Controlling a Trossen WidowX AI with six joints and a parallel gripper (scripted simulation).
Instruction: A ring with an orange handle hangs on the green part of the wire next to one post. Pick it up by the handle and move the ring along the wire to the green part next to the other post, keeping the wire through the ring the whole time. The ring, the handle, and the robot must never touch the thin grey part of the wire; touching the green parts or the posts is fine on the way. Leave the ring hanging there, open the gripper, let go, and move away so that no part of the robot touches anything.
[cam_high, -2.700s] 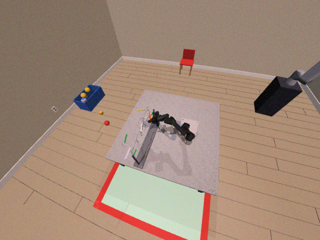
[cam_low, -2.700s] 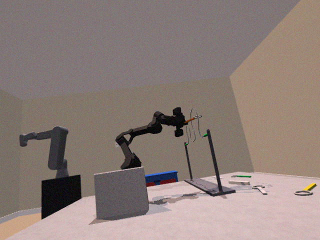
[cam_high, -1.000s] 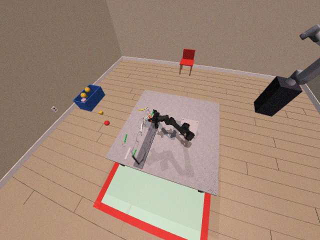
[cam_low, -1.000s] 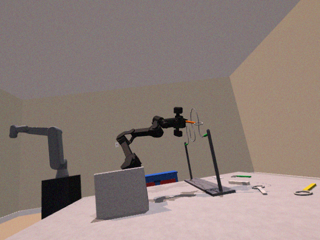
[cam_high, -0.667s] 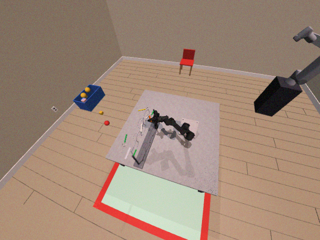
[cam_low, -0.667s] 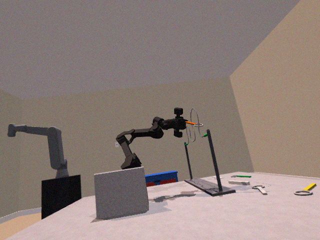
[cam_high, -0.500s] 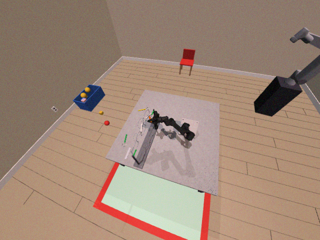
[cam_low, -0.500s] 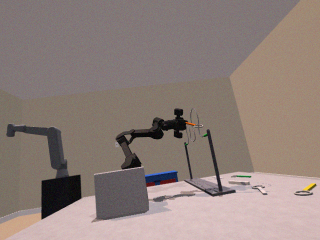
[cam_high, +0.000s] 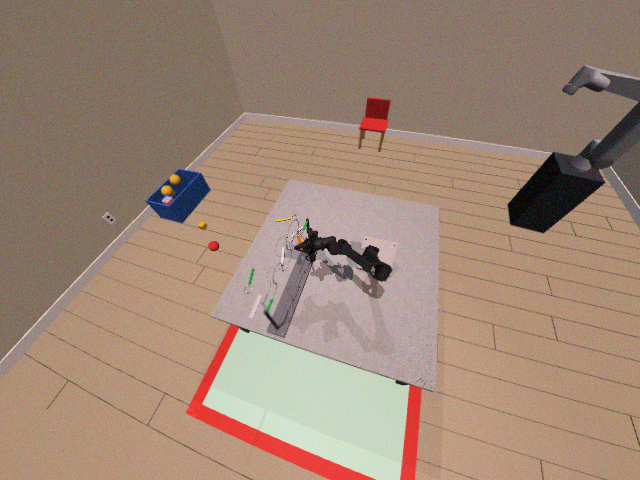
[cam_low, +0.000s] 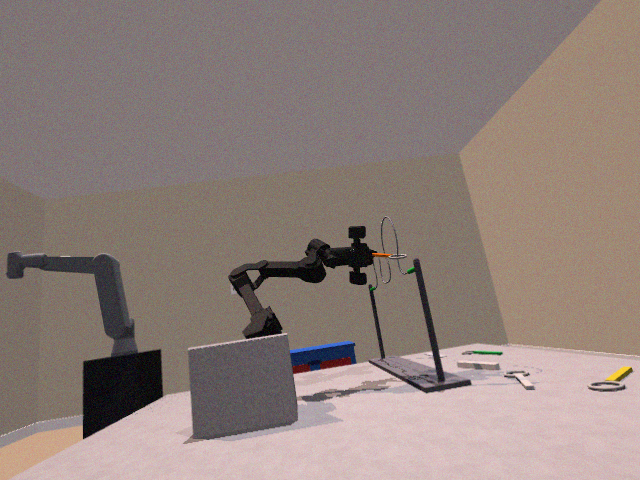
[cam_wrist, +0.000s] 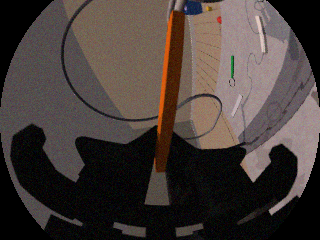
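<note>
Gripper: fingers nearly closed, clamped on the orange handle, which sticks out level toward the near post.

Ring: at the handle's far end, lying flat, raised above the green wire section at that post's top. Whether the grey wire passes through it cannot be told.

Wire stand: dark base plate on the table, with two posts.

Blue bin: on the floor by the wall, holding two yellow balls and a small reddish item. One yellow ball and a red ball lie outside.
</note>
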